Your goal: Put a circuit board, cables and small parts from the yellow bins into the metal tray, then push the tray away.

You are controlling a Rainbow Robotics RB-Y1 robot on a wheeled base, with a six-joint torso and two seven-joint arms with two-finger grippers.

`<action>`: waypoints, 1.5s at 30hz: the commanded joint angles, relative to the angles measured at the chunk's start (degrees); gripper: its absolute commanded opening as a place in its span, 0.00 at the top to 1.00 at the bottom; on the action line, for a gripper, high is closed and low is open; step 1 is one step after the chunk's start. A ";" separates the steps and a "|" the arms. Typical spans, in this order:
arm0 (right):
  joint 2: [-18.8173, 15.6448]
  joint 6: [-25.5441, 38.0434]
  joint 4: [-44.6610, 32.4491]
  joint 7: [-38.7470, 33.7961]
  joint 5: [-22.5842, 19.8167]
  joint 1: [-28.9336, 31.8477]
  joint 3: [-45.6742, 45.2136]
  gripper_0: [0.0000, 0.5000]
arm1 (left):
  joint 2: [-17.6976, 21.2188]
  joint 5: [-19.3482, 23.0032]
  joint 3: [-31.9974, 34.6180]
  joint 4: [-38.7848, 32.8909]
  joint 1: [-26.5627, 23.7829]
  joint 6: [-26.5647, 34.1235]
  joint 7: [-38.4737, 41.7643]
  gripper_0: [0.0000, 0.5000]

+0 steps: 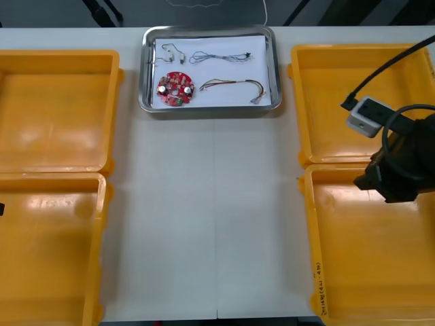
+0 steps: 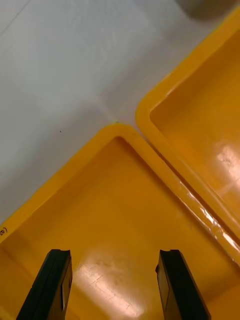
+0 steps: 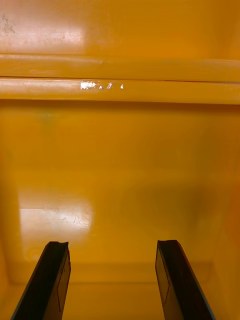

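The metal tray (image 1: 211, 111), white inside, stands at the far middle of the table. In it lie a round red circuit board (image 1: 175, 89), a twisted blue and white cable (image 1: 221, 56), a red and yellow cable (image 1: 234, 85) and small metal parts (image 1: 168, 51). My right gripper (image 2: 115, 285) is open with nothing between its fingers, hovering over the inner far corner of the near right yellow bin (image 2: 125, 210). In the front view the right arm (image 1: 396, 173) hangs over the seam between the two right bins. My left gripper (image 3: 112, 280) is open over the bare floor of the near left bin (image 3: 120, 165).
Two yellow bins stand at each side: far left (image 1: 54, 109), near left (image 1: 47, 248), far right (image 1: 346, 102), near right (image 1: 374, 265). Their floors look bare. A strip of light table (image 1: 204, 217) runs between them, up to the tray.
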 commanded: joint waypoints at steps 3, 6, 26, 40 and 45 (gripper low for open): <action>-2.15 0.82 -2.46 -4.43 0.01 8.00 -8.36 0.01 | 2.47 0.26 1.16 -1.54 1.02 0.34 -5.41 0.00; -2.15 1.43 -2.46 -7.42 0.63 10.38 -10.74 0.01 | 2.47 0.26 1.16 -1.54 1.02 0.34 -5.41 0.00; -2.15 0.73 0.18 -15.86 4.58 20.48 -19.44 0.01 | 2.47 0.26 1.16 -1.54 1.02 0.34 -5.41 0.00; -0.56 -0.41 5.63 -16.91 3.35 20.92 -21.11 0.00 | 2.47 0.26 1.16 -1.54 1.02 0.34 -5.41 0.00; -0.30 -0.50 5.63 -17.44 3.17 21.19 -21.55 0.01 | 2.47 0.26 1.16 -1.54 1.02 0.34 -5.41 0.00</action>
